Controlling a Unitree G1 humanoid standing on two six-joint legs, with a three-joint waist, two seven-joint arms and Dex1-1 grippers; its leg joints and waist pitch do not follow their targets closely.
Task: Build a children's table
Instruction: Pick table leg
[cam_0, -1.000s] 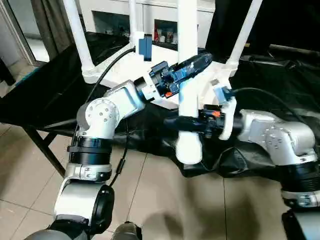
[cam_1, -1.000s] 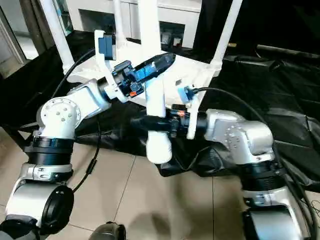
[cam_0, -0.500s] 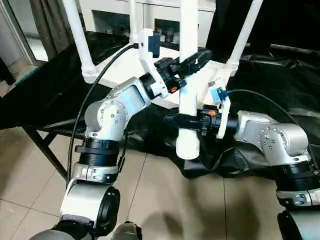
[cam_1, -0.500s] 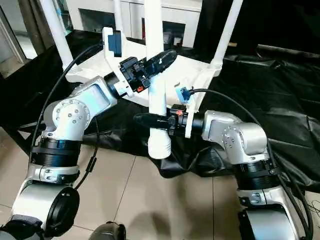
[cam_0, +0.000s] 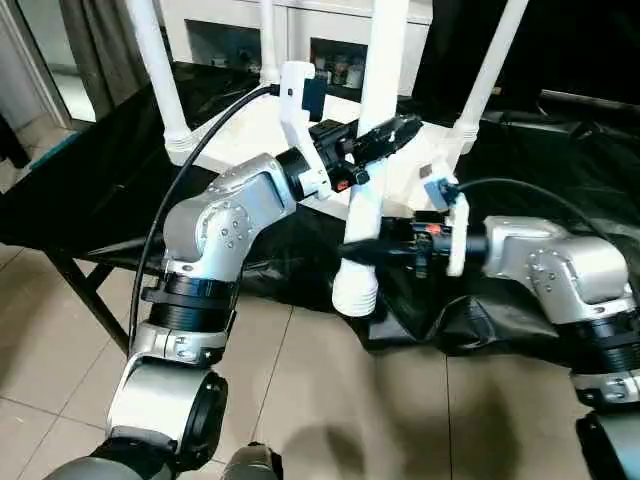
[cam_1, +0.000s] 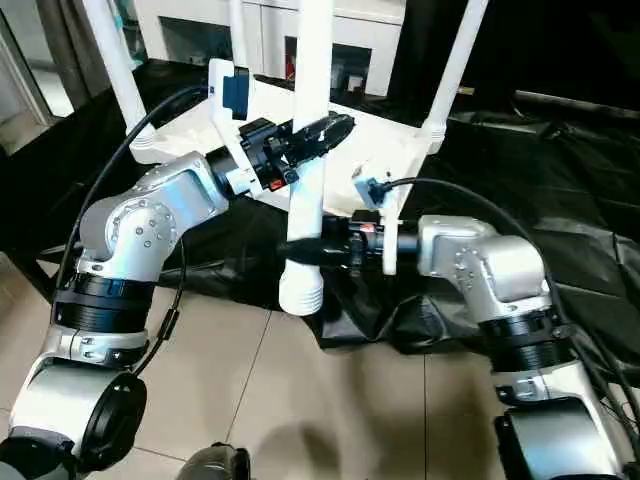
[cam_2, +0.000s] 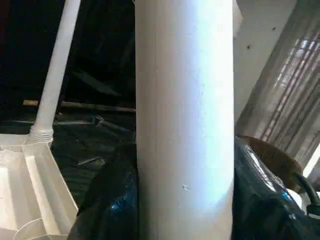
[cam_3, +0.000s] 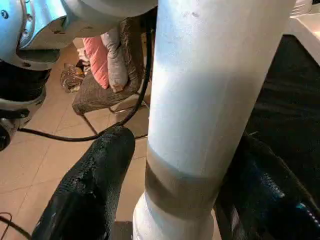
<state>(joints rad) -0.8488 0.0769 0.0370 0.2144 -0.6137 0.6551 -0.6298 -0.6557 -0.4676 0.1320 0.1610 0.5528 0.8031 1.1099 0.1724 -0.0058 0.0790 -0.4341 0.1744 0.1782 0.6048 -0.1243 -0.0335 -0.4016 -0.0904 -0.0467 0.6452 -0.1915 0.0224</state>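
three legs (cam_0: 158, 80) stand on the upturned tabletop (cam_0: 250, 135); left pincer (cam_0: 385, 135) clamps the fourth leg (cam_0: 365, 190), right pincer (cam_0: 375, 250) straddles it, unclear if gripping.

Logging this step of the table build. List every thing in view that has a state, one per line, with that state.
tabletop: upside down on the black cloth, rimmed underside up
three fitted legs: upright in their corner sockets
fourth leg: loose, tilted, threaded end hanging past the tabletop's edge
left end effector: closed on the fourth leg, upper part
right end effector: fingers either side of the fourth leg, near its lower end
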